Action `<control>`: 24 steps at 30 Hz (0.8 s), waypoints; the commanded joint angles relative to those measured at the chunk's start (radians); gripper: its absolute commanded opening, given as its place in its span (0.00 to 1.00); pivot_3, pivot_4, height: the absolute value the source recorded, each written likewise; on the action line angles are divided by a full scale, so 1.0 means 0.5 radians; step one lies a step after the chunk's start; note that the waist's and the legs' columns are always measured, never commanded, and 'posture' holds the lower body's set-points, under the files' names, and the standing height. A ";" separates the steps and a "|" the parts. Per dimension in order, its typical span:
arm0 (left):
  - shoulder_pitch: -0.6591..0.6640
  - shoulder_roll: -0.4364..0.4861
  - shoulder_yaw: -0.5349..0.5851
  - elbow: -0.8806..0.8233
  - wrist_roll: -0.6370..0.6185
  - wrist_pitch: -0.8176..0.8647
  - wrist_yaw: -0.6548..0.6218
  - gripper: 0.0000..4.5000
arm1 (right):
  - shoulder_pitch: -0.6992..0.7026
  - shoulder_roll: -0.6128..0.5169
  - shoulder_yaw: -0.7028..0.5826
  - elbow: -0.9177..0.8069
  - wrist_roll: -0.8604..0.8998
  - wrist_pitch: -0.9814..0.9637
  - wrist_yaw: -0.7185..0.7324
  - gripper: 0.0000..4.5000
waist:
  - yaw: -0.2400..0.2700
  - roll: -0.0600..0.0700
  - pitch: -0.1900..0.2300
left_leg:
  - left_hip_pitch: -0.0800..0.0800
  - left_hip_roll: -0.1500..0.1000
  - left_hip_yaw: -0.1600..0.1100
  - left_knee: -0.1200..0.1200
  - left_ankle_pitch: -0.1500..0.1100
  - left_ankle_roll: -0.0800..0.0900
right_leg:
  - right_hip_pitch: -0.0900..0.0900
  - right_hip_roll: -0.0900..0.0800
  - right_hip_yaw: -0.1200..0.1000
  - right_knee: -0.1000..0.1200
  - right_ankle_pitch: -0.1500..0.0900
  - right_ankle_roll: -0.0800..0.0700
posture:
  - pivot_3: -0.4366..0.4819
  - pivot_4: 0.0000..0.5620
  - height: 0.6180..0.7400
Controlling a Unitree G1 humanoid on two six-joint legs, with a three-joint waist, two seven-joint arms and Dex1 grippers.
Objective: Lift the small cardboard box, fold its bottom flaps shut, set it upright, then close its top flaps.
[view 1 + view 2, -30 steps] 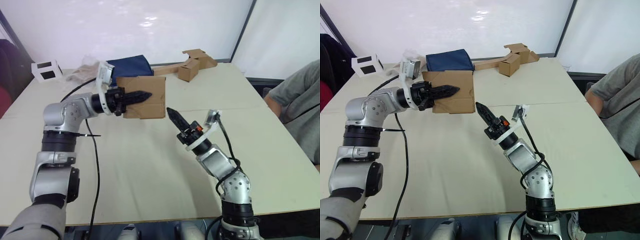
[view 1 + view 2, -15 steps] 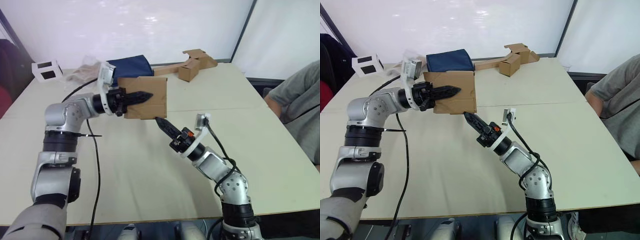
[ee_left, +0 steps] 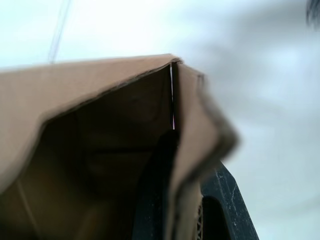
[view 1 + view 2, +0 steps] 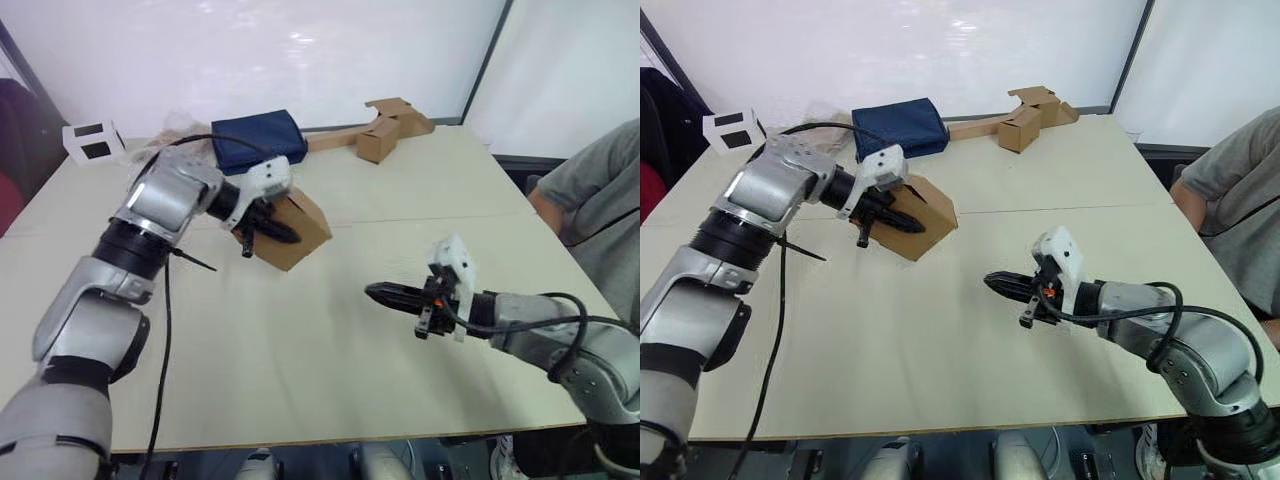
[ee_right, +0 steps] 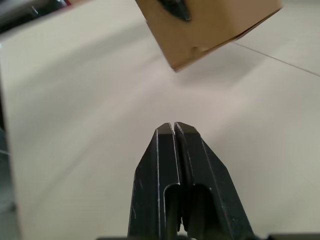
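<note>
The small cardboard box is tilted on one edge, low over the table's far left. I cannot tell whether it touches the tabletop. My left gripper is shut on one of its walls. In the left wrist view one finger is inside the open end and the other outside the brown panel. I cannot tell the bottom flaps from the top flaps here. My right gripper is shut and empty, pointing left above the table, well apart from the box.
A navy blue bag lies behind the box. Another brown box joined to a cardboard strip sits at the far edge. A white block stands at the far left. A person in grey sits at the right edge.
My left arm has turned the box over and lowered it closer to the table. My right gripper has pulled back from under the box toward the near right and now points left.
</note>
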 commanded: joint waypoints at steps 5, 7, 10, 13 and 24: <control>-0.180 -0.104 -0.316 -0.027 0.243 -0.176 -0.233 0.00 | 0.036 0.018 0.084 -0.117 -0.294 -0.123 -0.004 0.01 | 0.005 -0.001 0.000 | 0.000 0.000 0.001 0.001 0.000 0.000 | 0.000 -0.001 0.000 0.000 0.000 0.000 | 0.48 0.27 1.00; -0.191 -0.082 -0.387 -0.067 0.205 -0.199 -0.235 0.00 | 0.061 0.084 0.083 -0.127 -0.303 -0.131 -0.043 0.01 | 0.000 -0.001 0.000 | -0.001 0.000 0.001 0.000 0.000 0.001 | 0.000 -0.001 0.000 0.000 0.000 0.000 | 0.48 0.27 1.00; -0.189 -0.065 -0.463 -0.127 0.171 -0.191 -0.235 0.00 | 0.083 0.199 0.065 -0.142 -0.303 -0.128 -0.106 0.01 | -0.002 -0.001 0.001 | 0.000 0.001 0.000 0.000 -0.001 0.001 | 0.000 0.000 0.001 0.000 0.000 0.000 | 0.48 0.27 1.00; -0.174 -0.100 -0.437 -0.111 0.192 -0.155 -0.235 0.15 | 0.092 0.256 0.079 -0.142 -0.349 -0.122 -0.134 0.00 | 0.004 -0.001 0.001 | -0.001 0.001 0.000 0.001 -0.001 0.001 | 0.000 -0.001 0.001 0.001 0.000 0.000 | 0.48 0.27 1.00; -0.532 0.076 -0.199 -0.007 -0.260 0.096 -0.235 0.55 | 0.099 0.339 0.035 -0.133 -0.290 -0.112 -0.043 0.00 | 0.008 -0.003 0.002 | 0.000 0.001 0.000 0.002 -0.001 0.001 | 0.001 0.000 0.000 0.001 0.000 0.000 | 0.48 0.27 1.00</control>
